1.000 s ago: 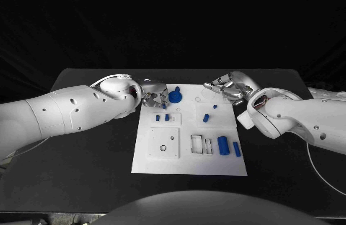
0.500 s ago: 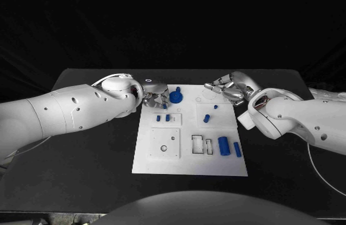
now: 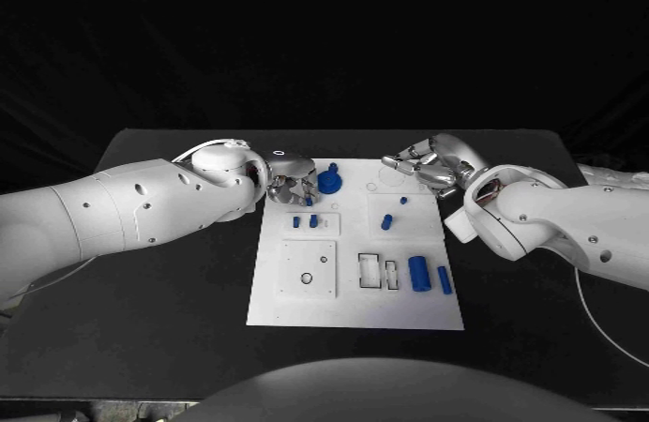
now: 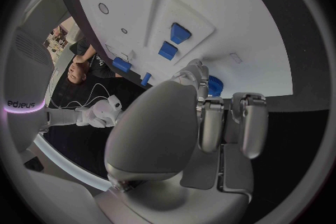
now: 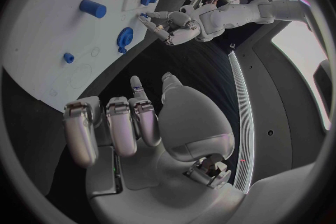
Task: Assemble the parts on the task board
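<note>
**Both robot hands at the board's far end**

Head view: I see the black table [image 3: 162, 281] carrying the white task board [image 3: 354, 295]. My left robot hand [image 3: 291, 182] has edged closer to the blue gear [image 3: 329, 180], fingers curled, grasping a small blue peg.

Right wrist view: my right robot hand [image 5: 133, 123] hovers clenched, empty, as before.

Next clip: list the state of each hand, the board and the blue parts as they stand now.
left hand: beside the blue gear, holding a small blue peg, fingers closed
right hand: empty, fingers curled, at the board's far right corner
blue gear: seated on the board
two blue cylinders: lying loose, side by side
task board: flat on the table
</note>
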